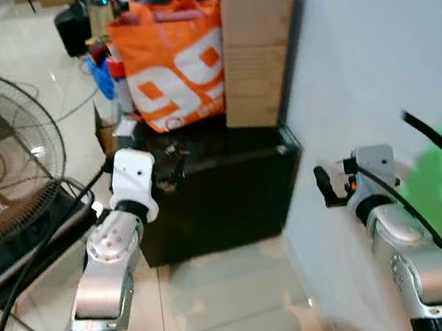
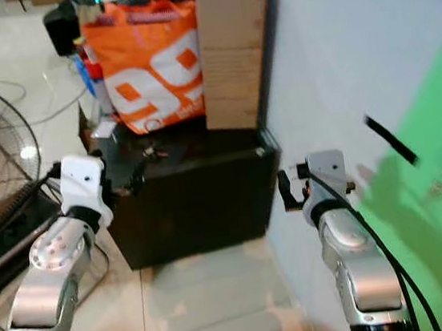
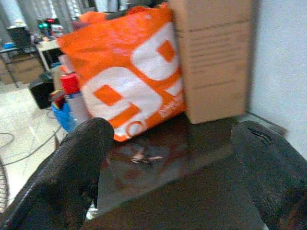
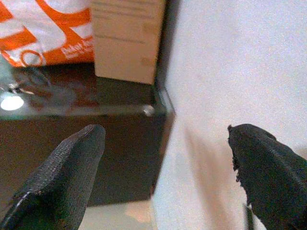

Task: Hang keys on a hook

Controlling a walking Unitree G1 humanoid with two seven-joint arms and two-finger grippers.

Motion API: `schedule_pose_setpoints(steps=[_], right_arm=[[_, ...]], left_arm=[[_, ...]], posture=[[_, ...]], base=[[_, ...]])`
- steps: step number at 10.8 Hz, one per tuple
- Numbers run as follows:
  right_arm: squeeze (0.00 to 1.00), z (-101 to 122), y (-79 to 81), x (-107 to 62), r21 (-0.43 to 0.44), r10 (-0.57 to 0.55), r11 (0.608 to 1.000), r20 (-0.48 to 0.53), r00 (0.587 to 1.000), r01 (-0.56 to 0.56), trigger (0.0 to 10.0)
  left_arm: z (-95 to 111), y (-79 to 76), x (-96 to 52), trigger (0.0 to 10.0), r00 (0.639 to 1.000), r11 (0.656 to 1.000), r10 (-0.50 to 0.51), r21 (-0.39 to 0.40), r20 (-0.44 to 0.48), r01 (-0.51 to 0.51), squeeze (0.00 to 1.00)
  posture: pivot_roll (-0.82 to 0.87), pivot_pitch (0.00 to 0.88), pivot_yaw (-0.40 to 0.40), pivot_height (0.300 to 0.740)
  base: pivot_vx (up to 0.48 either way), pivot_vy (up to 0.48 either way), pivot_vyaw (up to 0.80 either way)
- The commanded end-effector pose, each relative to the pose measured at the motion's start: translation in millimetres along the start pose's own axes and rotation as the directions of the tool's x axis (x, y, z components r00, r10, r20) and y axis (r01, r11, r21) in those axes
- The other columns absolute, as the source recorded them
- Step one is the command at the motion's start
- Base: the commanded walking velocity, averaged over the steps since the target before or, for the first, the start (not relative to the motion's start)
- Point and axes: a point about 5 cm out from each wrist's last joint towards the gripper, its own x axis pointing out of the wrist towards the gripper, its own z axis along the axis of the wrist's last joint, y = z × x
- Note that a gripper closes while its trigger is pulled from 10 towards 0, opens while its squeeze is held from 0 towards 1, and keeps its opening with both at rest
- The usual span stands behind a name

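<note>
A small bunch of keys point(image 3: 144, 157) lies on the glossy top of a black cabinet point(image 1: 233, 200), just in front of an orange bag. My left gripper point(image 1: 170, 172) is held out at the cabinet's left front corner, open and empty, a short way before the keys point(image 1: 172, 150). My right gripper point(image 1: 325, 186) hovers beside the white wall, right of the cabinet, also open with nothing between its fingers point(image 4: 62, 177). A short black strip point(image 1: 431, 134) slants on the wall to the right; I cannot tell if it is a hook.
An orange shopping bag point(image 1: 176, 62) and a tall cardboard box point(image 1: 257, 48) stand at the back of the cabinet. A standing fan point(image 1: 2, 160) and its cables crowd the left. Cluttered boxes and bottles sit behind. Tiled floor point(image 1: 222, 303) lies below.
</note>
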Motion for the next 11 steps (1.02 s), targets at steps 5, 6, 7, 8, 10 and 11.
schedule_pose_setpoints(steps=[5, 6, 7, 8, 10, 11], right_arm=[[1.00, 5.1, 5.8, 3.4, -0.005, 0.028, 1.000, 0.014, 1.000, -0.027, 10.0], [1.00, 5.0, 6.1, 3.6, -0.007, 0.031, 1.000, 0.013, 0.999, -0.031, 10.0], [1.00, 5.4, 7.7, 4.1, -0.017, 0.048, 0.999, 0.014, 0.999, -0.048, 10.0], [1.00, 6.3, 9.1, 4.9, -0.027, 0.058, 0.998, 0.016, 0.998, -0.058, 10.0], [1.00, 7.2, 9.2, 6.1, -0.027, 0.060, 0.998, 0.020, 0.998, -0.059, 10.0], [1.00, 7.2, 8.8, 6.5, -0.032, 0.053, 0.998, 0.019, 0.998, -0.053, 10.0]], left_arm=[[-1.5, 6.6, -3.6, 10.0, 1.000, 1.000, 0.024, 0.008, -0.010, -0.024, 0.00], [-1.2, 6.4, -3.7, 10.0, 1.000, 1.000, 0.024, 0.008, -0.010, -0.024, 0.00], [-0.7, 6.5, -3.8, 10.0, 1.000, 1.000, 0.026, 0.006, -0.008, -0.026, 0.00], [-0.4, 7.0, -3.6, 10.0, 1.000, 1.000, 0.028, 0.005, -0.006, -0.027, 0.00], [-0.2, 7.6, -3.5, 10.0, 1.000, 1.000, 0.029, 0.004, -0.006, -0.029, 0.00], [-0.1, 7.7, -3.3, 10.0, 1.000, 1.000, 0.030, 0.004, -0.006, -0.030, 0.00]], posture=[[0.01, 0.000, -0.044, 0.740], [0.01, 0.000, -0.046, 0.740], [0.02, 0.000, -0.049, 0.740], [0.02, 0.000, -0.050, 0.740], [0.02, 0.000, -0.049, 0.740], [0.02, 0.000, -0.047, 0.740]], base=[[0.398, 0.000, 0.00], [0.394, 0.000, 0.00], [0.398, 0.000, 0.00], [0.398, 0.000, 0.00], [0.399, 0.000, 0.67], [0.398, 0.000, 0.80]])
